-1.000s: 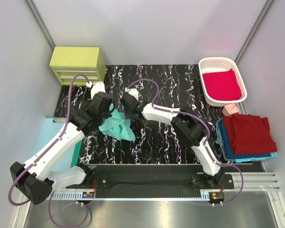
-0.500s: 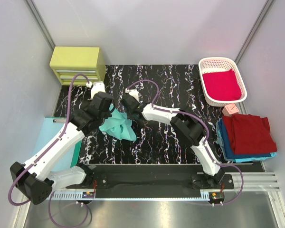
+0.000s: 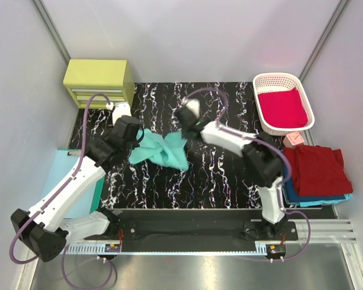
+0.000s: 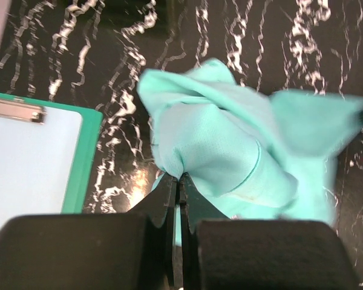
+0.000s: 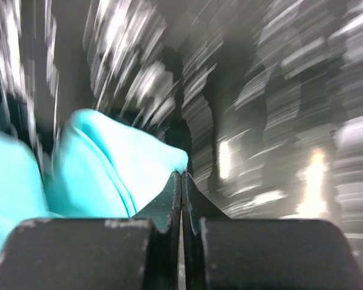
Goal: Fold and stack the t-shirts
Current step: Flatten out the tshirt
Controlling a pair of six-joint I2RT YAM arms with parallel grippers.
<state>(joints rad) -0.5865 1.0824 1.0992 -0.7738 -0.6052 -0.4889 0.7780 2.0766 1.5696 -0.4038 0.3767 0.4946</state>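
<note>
The mint-teal t-shirt [image 3: 164, 151] hangs bunched and partly stretched just above the left-middle of the table, held at both ends. The left gripper [image 3: 135, 141] pinches its left end: in the left wrist view the jaws are closed tight on a fold of the cloth [image 4: 218, 151], with the rest of the shirt spreading away beyond the fingertips. The right gripper [image 3: 180, 134] grips the shirt's upper right corner; its wrist view is blurred, but it shows the jaws clamped together on a point of teal cloth [image 5: 115, 163].

Beneath lies a black table [image 3: 218, 175] veined with white. A pale blue clipboard [image 3: 55, 172] with a green edge lies at the table's left side, under the left arm. A yellow-green drawer box [image 3: 98, 81] stands at the far left corner. At the far right a white basket [image 3: 277, 76] holds a crimson t-shirt [image 3: 282, 107]. Nearer, a dark red t-shirt [image 3: 314, 169] lies on a blue t-shirt [image 3: 296, 196], with a small pink thing [image 3: 294, 138] between stack and basket. Plain grey walls close in the table on three sides.
</note>
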